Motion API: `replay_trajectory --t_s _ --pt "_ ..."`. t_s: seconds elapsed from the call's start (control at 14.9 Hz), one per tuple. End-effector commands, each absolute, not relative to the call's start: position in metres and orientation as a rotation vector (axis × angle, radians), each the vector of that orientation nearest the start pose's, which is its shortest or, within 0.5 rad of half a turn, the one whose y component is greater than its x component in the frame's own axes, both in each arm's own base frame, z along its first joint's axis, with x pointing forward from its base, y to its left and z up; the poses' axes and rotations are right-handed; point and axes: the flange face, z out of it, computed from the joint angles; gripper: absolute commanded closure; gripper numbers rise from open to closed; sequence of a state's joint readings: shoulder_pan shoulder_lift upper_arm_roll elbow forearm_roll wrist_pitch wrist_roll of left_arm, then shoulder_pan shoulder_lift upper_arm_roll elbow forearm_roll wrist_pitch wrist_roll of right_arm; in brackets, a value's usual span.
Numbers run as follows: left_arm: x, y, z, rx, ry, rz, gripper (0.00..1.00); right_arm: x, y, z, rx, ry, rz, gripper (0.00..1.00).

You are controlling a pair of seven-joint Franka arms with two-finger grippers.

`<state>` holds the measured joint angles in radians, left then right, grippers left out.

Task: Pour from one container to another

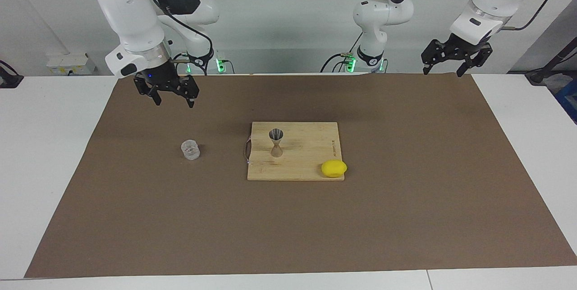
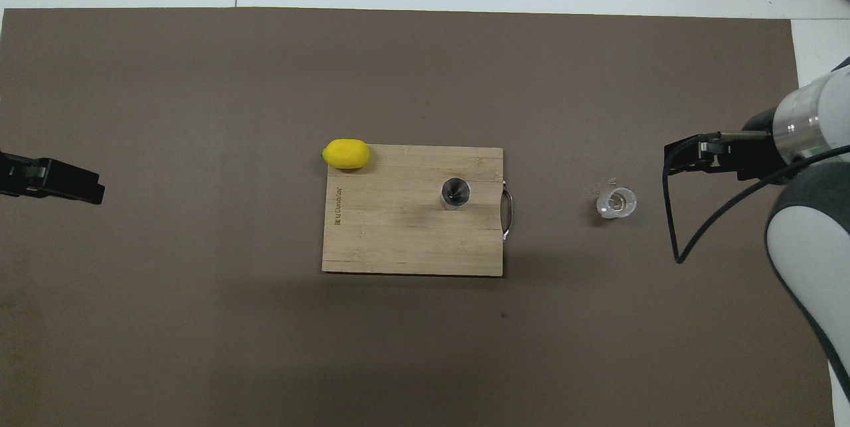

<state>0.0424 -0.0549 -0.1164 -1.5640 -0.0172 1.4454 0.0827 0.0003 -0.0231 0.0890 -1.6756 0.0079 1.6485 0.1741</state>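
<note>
Both jaws stand wide apart and hold nothing: the right gripper (image 1: 173,99) hangs in the air over the brown mat (image 1: 405,218) toward the right arm's end of the pale wooden cutting board (image 1: 311,163), and the left gripper (image 1: 445,67) waits raised over the mat's edge at the left arm's end.

A small short clear cylindrical cup (image 1: 190,149) stands upright on the mat, apart from the board's handle end. It looks light, stiff and smooth, likely slippery; a grasp across its side wall seems safest.

On the board stands a small silver-grey hourglass-shaped metal jigger (image 1: 276,142), narrow-footed and probably easy to topple. A yellow lemon (image 1: 334,168) rests at the board's corner.

White table and a plain pale wall surround the mat.
</note>
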Motion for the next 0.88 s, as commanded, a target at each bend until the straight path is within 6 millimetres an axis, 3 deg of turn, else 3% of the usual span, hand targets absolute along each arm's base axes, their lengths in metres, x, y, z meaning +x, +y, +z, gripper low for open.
replay_trajectory --t_s 0.0,0.13,0.34,0.81 --pt "0.516 -0.041 0.647 -3.122 0.253 0.087 0.00 0.535 0.045 0.617 -3.158 0.111 0.036 0.00" --pt "0.515 -0.041 0.648 -3.121 0.253 0.085 0.00 0.531 0.037 0.621 -3.146 0.133 0.033 0.00" --pt "0.516 -0.041 0.647 -3.122 0.253 0.087 0.00 0.536 0.044 0.622 -3.158 0.065 -0.022 0.00" --pt "0.516 -0.041 0.647 -3.121 0.256 0.087 0.00 0.538 0.038 0.600 -3.178 0.090 0.036 0.00"
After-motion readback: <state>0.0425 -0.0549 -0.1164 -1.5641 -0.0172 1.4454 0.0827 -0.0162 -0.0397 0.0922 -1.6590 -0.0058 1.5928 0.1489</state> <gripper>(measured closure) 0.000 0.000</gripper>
